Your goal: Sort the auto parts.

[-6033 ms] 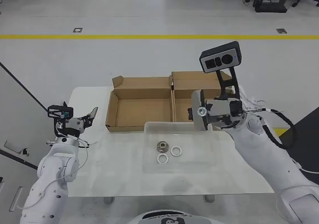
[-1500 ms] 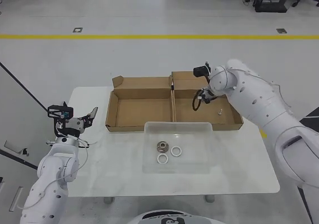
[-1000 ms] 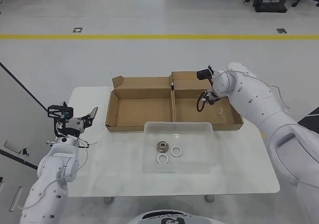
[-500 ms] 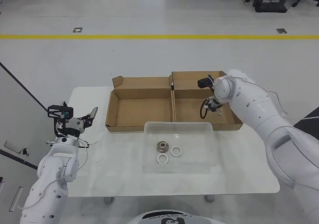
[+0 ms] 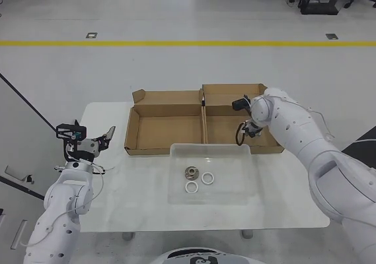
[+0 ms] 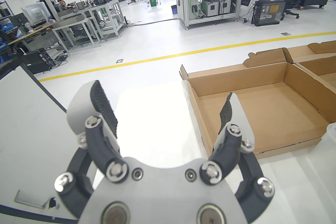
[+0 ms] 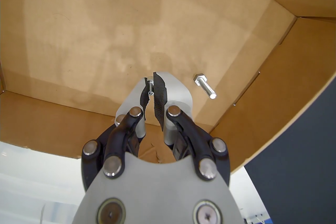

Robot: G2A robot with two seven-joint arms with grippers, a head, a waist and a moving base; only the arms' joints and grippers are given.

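I hold the right gripper (image 7: 150, 79) low in the cardboard box (image 7: 92, 12), its fingers pinched on a bolt (image 7: 150, 88), beside a loose bolt (image 7: 205, 85), presumably to group them. The left gripper (image 6: 165, 101) gapes empty.

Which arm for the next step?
Right. The right gripper is shut on a bolt over the right box, where a second bolt lies. The left gripper is open, off at the left edge of the table.

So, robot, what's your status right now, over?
Right gripper shut on a bolt, low inside the cardboard box. Second bolt lies beside it. Left gripper open, empty. Nothing in the way.
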